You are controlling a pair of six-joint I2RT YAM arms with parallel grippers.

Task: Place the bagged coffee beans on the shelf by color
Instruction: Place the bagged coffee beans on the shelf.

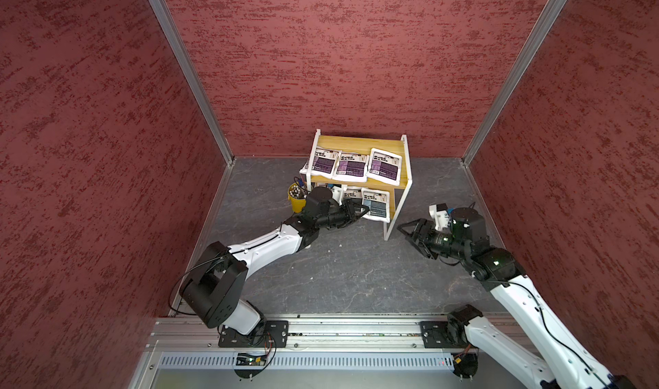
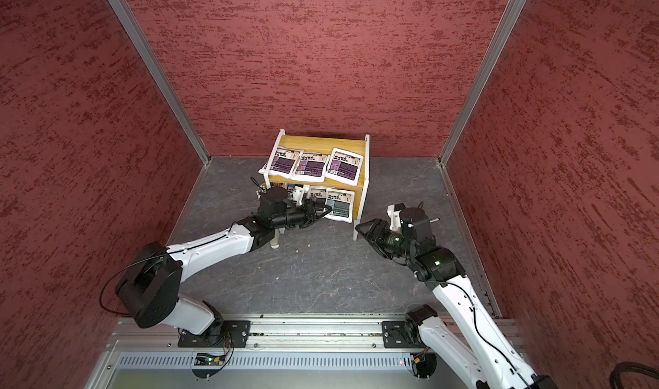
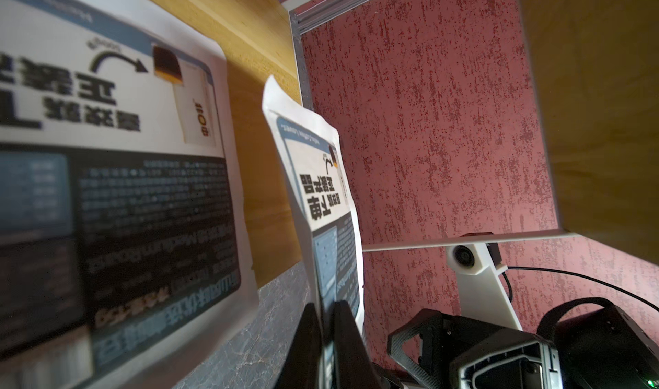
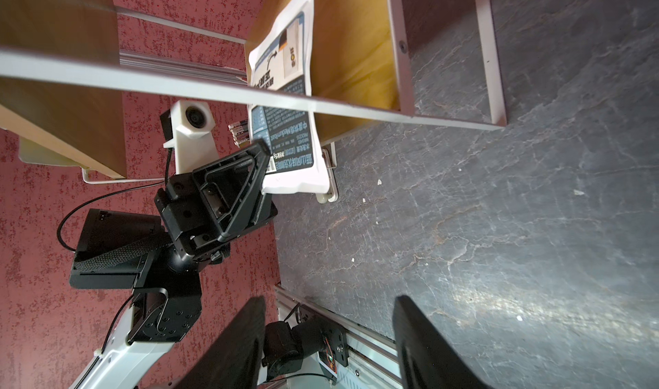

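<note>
Nearest, our right gripper (image 1: pixel 410 239) hangs wide and empty beside the right leg of the shelf (image 1: pixel 356 145). Our left gripper (image 1: pixel 363 213) pinches a grey-blue pouch (image 1: pixel 377 205) on the lower board; farther back, three purple pouches (image 1: pixel 351 166) line the top board.

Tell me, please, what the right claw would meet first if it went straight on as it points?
Probably the shelf's white front leg, just ahead of the open right claw; the height match is unclear.
</note>
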